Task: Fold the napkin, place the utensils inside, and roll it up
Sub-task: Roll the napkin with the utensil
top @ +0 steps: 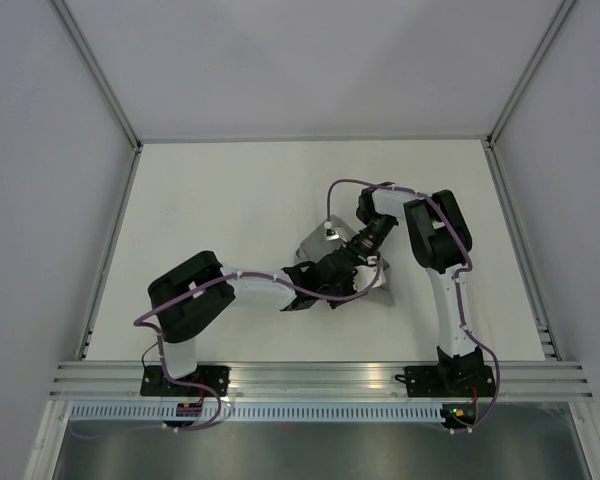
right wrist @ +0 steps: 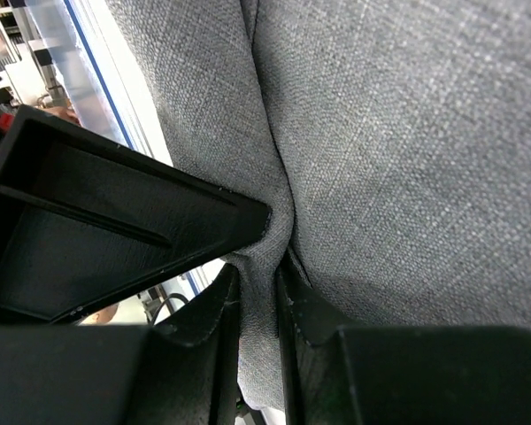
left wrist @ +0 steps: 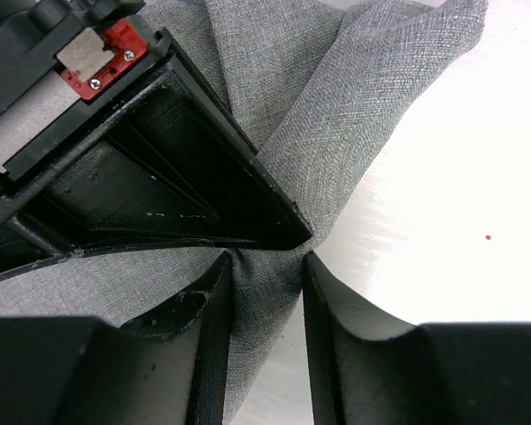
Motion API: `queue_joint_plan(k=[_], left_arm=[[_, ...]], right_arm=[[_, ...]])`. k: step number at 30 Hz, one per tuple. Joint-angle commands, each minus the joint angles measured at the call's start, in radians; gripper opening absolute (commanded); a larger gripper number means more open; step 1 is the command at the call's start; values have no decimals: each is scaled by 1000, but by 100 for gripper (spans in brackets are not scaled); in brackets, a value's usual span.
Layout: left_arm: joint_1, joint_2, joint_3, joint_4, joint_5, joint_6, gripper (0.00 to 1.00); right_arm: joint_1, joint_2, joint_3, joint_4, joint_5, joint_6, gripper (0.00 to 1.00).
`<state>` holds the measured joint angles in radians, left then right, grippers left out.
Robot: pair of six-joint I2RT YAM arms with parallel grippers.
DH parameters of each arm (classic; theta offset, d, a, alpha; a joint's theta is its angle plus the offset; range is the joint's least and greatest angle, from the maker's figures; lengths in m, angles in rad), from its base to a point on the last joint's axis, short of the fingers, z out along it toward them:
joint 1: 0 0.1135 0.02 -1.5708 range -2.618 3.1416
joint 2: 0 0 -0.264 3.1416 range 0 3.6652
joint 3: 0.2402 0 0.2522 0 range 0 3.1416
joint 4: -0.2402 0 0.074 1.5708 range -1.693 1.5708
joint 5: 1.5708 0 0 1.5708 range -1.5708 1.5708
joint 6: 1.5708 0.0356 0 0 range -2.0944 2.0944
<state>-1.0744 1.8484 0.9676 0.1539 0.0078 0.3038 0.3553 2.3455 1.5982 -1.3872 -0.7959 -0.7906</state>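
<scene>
The grey napkin is bunched up on the table's middle, and both grippers meet at it. My left gripper reaches in from the left and my right gripper from the back right. In the left wrist view, the left gripper pinches a fold of the napkin, with the right gripper's black finger just above. In the right wrist view, the right gripper is shut on a fold of the napkin, beside the left gripper's finger. The utensils are not in view.
The white table is bounded by a metal frame with side rails and grey walls. The arms' bases sit on the rail at the near edge.
</scene>
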Motion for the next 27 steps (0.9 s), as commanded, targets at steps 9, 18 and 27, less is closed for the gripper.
queue_joint_plan(k=[9, 18, 27], left_arm=[[67, 104, -4, -140, 164, -149, 5], [137, 127, 8, -181, 311, -177, 2], [229, 182, 58, -264, 506, -193, 2]], right_arm=[[-70, 14, 23, 67, 35, -94, 39], [-170, -95, 77, -4, -155, -164, 48], [-263, -336, -59, 299, -165, -78, 49]])
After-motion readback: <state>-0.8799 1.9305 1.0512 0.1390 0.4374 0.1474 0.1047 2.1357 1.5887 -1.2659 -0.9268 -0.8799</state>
